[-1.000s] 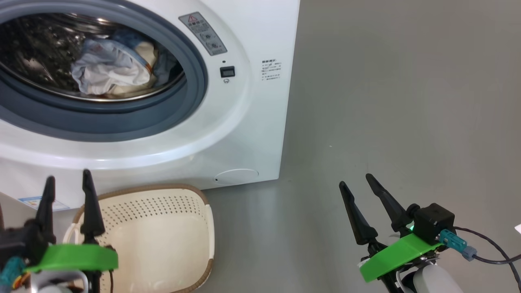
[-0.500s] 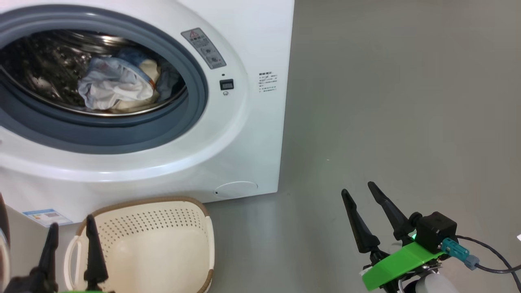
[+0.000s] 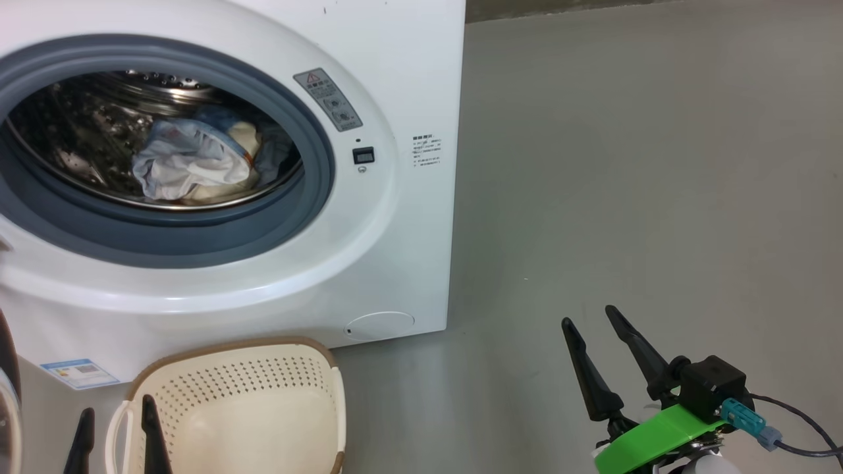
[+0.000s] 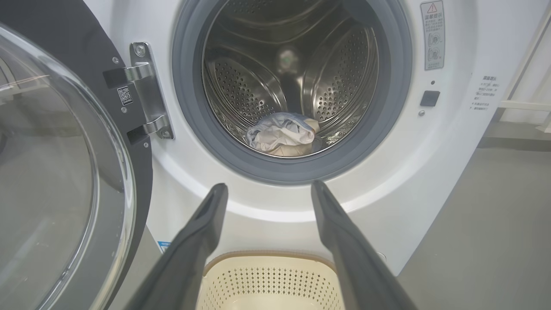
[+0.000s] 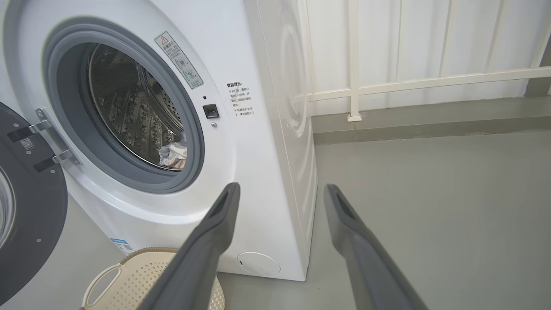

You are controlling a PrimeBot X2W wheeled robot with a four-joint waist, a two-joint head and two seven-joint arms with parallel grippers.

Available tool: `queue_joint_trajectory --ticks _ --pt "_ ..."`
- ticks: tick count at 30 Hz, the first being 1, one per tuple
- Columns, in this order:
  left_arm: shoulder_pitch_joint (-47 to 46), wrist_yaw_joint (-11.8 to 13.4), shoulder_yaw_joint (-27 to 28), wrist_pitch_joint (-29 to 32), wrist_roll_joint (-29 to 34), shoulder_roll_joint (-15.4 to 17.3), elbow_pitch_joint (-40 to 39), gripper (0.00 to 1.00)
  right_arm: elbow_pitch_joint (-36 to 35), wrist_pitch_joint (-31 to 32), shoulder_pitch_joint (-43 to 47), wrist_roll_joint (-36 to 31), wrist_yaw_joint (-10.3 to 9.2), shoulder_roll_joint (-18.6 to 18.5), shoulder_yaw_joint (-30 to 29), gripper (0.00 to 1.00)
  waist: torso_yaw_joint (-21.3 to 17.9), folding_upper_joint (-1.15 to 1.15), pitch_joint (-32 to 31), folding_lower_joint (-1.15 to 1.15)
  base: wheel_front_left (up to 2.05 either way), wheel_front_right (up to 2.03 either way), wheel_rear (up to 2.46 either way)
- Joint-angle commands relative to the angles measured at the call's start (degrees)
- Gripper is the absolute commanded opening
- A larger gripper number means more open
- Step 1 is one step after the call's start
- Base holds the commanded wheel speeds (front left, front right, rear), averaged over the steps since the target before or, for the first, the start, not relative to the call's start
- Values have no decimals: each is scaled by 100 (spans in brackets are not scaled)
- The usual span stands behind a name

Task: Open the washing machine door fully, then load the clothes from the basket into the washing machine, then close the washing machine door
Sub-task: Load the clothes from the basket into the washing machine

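Steps 1 and 2 are judged done: the door (image 4: pixel 51 172) of the washing machine (image 3: pixel 408 79) is swung wide open to the robot's left. The clothes (image 3: pixel 191 168) are seen as one crumpled bundle, pale blue and cream w/ an orange edge, lying low in the steel drum (image 4: pixel 292 64) just behind the grey-blue gasket (image 3: pixel 309 131). The basket (image 3: pixel 230 345) is set on the floor (image 3: pixel 625 164) just in front of the machine, below the opening. No garment is seen in the part that shows, though its near end is cut off. Only the closing of the door is taken to be left. The left hand (image 4: pixel 269 186) is held open and empty over the basket, fingers aimed at the opening. The right hand (image 3: pixel 589 315) is likewise open and empty, well apart over bare floor. The door is round, so no long axis can be given. It is hung upright on the metal hinge (image 4: pixel 148 90) at the opening's left, w/ its bulging glass turned toward the robot. The basket's mouth is turned up, and its long axis appears to run along the machine front, i.e. left to right, a handle being seen at its left end. The bundle is spread wider than high, across the drum.
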Motion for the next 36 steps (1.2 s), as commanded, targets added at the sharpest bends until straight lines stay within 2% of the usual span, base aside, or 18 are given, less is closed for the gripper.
queue_joint_trajectory --ticks 1,14,28,36 --pt "-54 66 160 -36 49 53 -215 100 -178 -27 -29 -90 9 -18 104 100 -22 0 -23 0 0 0 0" --pt "98 200 119 -36 1 53 -310 100 -235 -27 81 -175 9 55 -136 100 -69 0 -72 0 0 0 0" --pt "108 171 125 -36 -70 52 -339 100 -186 -27 126 -195 9 94 -215 100 -56 0 -109 0 0 0 0" --pt "98 178 147 -36 181 52 -324 100 -151 -27 123 -196 9 105 -203 100 -62 0 -102 0 0 0 0"
